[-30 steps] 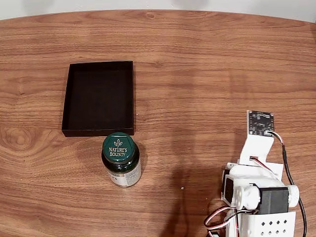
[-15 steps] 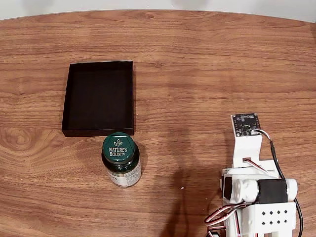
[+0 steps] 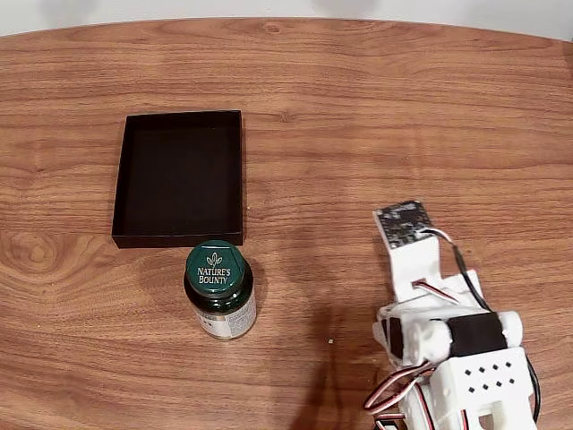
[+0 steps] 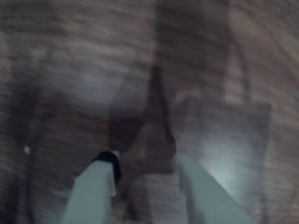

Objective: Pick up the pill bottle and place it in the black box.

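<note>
In the fixed view the pill bottle (image 3: 220,289) stands upright on the wood table, its green cap printed "Nature's Bounty", just below the near right corner of the black box (image 3: 179,176). The box is a shallow black tray with nothing in it. My white arm (image 3: 421,296) is at the lower right, well to the right of the bottle, with its wrist camera board (image 3: 401,222) covering the gripper from above. The blurred wrist view shows my gripper (image 4: 145,158) over bare wood, its two white fingers (image 4: 96,182) apart with nothing between them.
The arm's white forearm (image 3: 474,385) with its cables sits at the bottom right edge of the fixed view. Bare wood table (image 3: 358,116) stretches between the arm and the bottle and behind the box.
The arm has swung to the left in the fixed view, its wrist camera board moving toward the bottle. The bottle and the box have not moved.
</note>
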Controlling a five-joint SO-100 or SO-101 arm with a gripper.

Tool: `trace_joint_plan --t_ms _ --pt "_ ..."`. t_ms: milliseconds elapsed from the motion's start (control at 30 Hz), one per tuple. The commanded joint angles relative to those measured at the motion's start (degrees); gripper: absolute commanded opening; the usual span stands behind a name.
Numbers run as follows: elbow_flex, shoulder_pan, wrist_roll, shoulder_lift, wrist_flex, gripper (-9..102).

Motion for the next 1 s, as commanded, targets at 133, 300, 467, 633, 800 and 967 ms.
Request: trace_joint_plan --t_ms 133,300,467,633,800,967 --pt "-5.27 -11.87 -1.67 -5.45 -6.5 11" --pt "-7.56 -18.46 -3.16 -9.32 -10.99 11" --pt "-7.21 -23.99 -4.39 -12.74 -16.44 11" --pt "-7.29 -28.21 -6.42 -16.35 -18.46 11" --pt "-8.0 -30.85 -7.91 -19.86 -20.13 11" --pt "-8.0 -33.57 -9.14 -21.8 -22.32 11"
